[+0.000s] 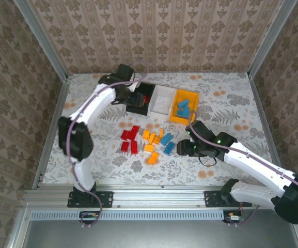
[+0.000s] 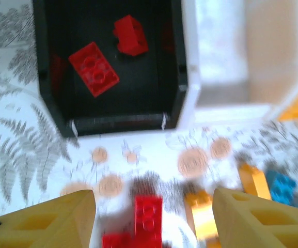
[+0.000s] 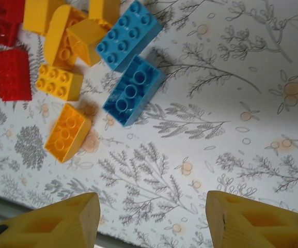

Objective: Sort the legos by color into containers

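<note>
loose legos [image 1: 150,140] lie just in front of the row of bins [image 1: 162,107], both grippers parted and empty.
left gripper [image 2: 154,206] hovers over the near edge of the row's black bin [image 2: 119,123], fingers wide apart with nothing between them; two studded red bricks [image 2: 93,68] lie inside that bin. the white bin [image 1: 161,99] sits mid-row, and the orange-yellow bin [image 1: 176,118] at the right end holds blue bricks [image 1: 184,107]. in front of the row lie a red cluster [image 1: 129,137], orange pieces [image 1: 151,142], then two blue blocks [image 3: 133,90]. right gripper [image 3: 153,206] is to the right of those blocks, fingers apart, gripping nothing.
</note>
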Tool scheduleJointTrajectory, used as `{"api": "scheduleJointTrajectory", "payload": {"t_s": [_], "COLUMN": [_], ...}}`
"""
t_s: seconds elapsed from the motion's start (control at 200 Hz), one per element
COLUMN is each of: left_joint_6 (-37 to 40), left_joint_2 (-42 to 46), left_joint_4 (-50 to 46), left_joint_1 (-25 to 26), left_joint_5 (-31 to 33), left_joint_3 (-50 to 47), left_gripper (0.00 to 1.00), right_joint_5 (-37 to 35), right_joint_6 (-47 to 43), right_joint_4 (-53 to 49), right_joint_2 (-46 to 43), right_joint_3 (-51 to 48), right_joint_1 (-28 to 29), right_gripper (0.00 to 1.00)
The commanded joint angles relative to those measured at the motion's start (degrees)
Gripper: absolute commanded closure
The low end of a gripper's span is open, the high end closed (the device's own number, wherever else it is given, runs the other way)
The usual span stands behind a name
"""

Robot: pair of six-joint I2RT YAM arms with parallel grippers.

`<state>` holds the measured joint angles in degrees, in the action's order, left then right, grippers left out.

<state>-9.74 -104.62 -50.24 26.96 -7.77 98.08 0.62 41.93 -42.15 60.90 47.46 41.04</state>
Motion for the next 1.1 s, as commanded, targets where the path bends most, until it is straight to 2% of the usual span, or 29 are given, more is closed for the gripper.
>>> {"api": "scheduleJointTrajectory", "payload": {"t_s": [0.0,0.24,0.445,0.62,0.79,1.095], "left_joint_6": [-2.7,-10.2,-18.1,-21.4,-23.7,-26.3], "left_joint_2": [9.3,23.4,28.3,27.7,22.8,14.4], "left_joint_4": [3.8,9.1,12.9,14.0,15.7,16.8], "left_joint_1": [0.8,7.4,13.9,16.5,18.3,18.5], "left_joint_5": [-0.8,3.5,8.1,10.6,11.3,11.6], "left_joint_3": [-10.0,-34.3,-45.5,-47.2,-46.6,-44.7], "left_gripper": [0.37,0.37,0.36,0.37,0.38,0.39], "right_joint_5": [-3.2,-3.6,-3.7,-4.3,-4.6,-2.1], "right_joint_6": [2.5,2.3,2.4,1.5,-1.0,-5.9], "right_joint_4": [-3.0,-4.5,-5.8,-5.7,-4.6,0.2], "right_joint_2": [-1.8,-2.8,-6.8,-8.4,-6.2,-1.1], "right_joint_3": [1.6,2.7,0.4,-1.3,-1.5,-1.9], "right_joint_1": [2.3,4.9,5.6,5.6,5.6,2.5], "right_gripper": [0.42,0.42,0.42,0.41,0.41,0.41]}}
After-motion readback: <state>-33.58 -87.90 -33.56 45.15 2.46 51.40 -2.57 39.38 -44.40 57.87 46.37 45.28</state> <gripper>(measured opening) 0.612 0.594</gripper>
